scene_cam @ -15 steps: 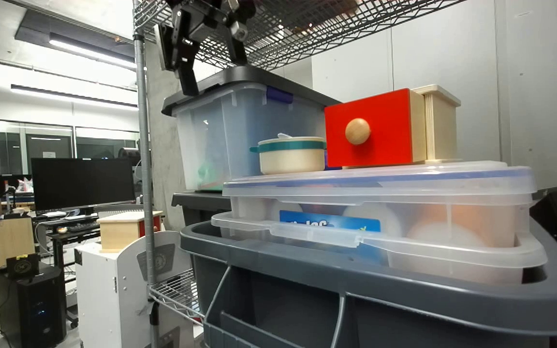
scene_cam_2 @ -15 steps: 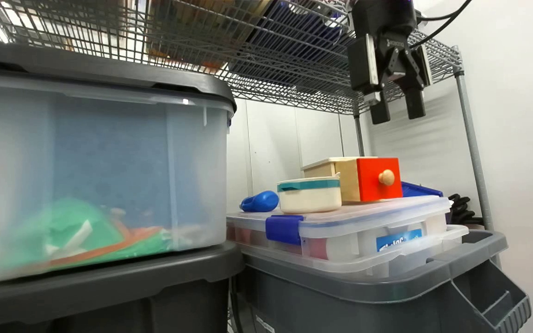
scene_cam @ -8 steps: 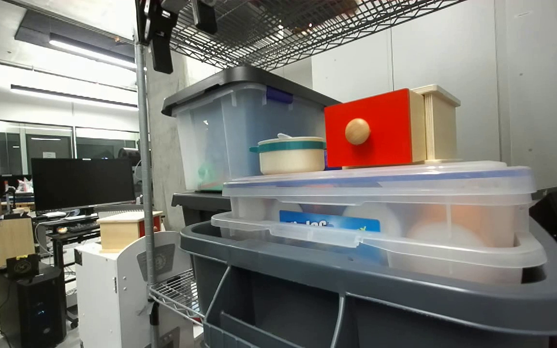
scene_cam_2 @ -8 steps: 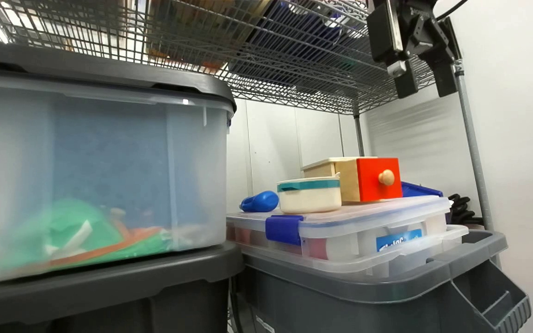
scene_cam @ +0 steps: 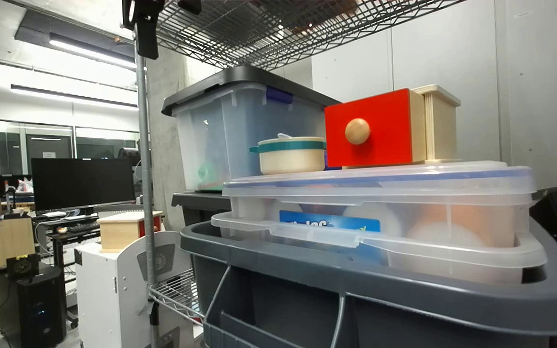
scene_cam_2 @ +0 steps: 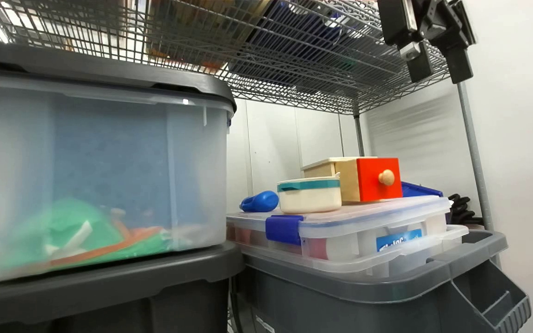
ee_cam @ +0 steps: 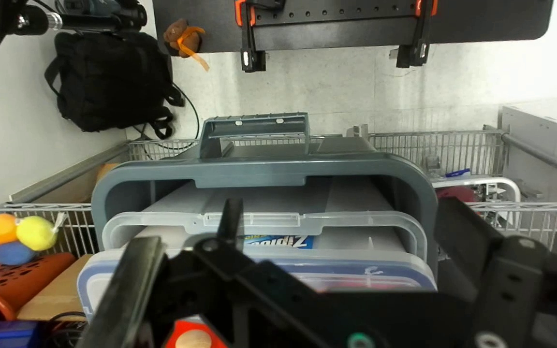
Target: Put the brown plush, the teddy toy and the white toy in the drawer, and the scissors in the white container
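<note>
One end effector (scene_cam_2: pixel 441 75), one knobbed drawer (scene_cam_2: pixel 369 186)

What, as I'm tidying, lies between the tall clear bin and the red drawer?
In an exterior view, a blue item and the white container sit between clear bin and drawer.

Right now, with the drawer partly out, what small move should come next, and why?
I'd probably move the tool toward the brown teddy: the tool is open and holds nothing, the drawer already stands partly out of its casing, and the teddy lies near the edge of a black surface.
</note>
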